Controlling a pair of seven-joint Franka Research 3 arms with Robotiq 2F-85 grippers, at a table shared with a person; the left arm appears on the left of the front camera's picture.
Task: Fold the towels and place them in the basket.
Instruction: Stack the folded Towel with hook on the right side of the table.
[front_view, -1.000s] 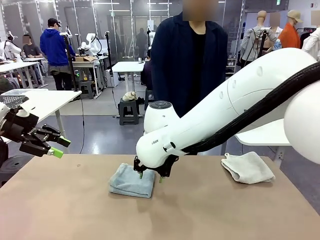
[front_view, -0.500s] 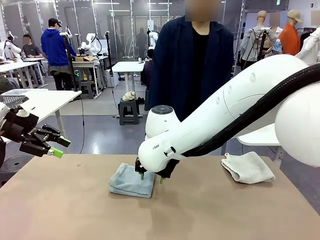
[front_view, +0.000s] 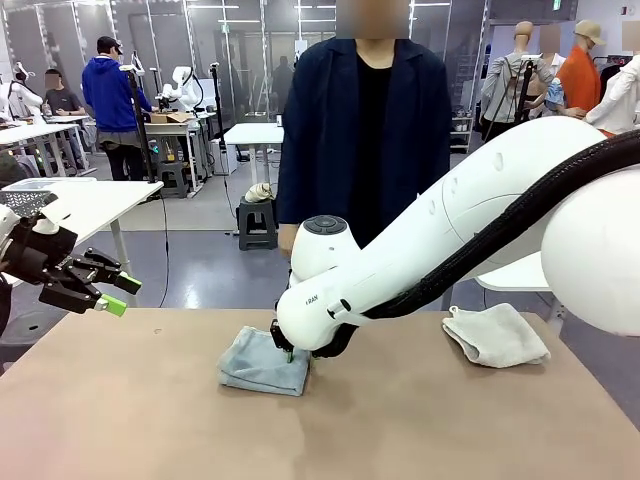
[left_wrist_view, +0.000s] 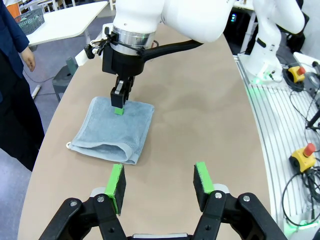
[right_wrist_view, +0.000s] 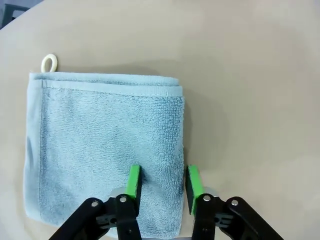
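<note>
A folded pale blue-grey towel (front_view: 255, 365) lies left of the table's middle, its hanging loop at one corner. My right gripper (front_view: 295, 355) reaches down onto the towel's right edge. In the right wrist view the green pads (right_wrist_view: 134, 182) stand close together on the blue towel (right_wrist_view: 100, 140), with its folded edge filling the gap between them. A white towel (front_view: 495, 335) lies folded at the far right. My left gripper (front_view: 112, 295) hangs open above the table's left end, and its wrist view looks down on the blue towel (left_wrist_view: 112, 132). The dark mesh basket (left_wrist_view: 27, 20) sits on a white side table.
A person in a dark coat (front_view: 360, 130) stands at the far edge, right behind the blue towel. The white right arm (front_view: 470, 220) spans the table's right half. Bare brown tabletop (front_view: 150, 420) lies in front and to the left. An emergency-stop button (left_wrist_view: 306, 155) sits off the table.
The right gripper's jaws have narrowed onto the blue towel's edge and sunk a little lower. The person has stepped to the left. The left arm has stayed still.
</note>
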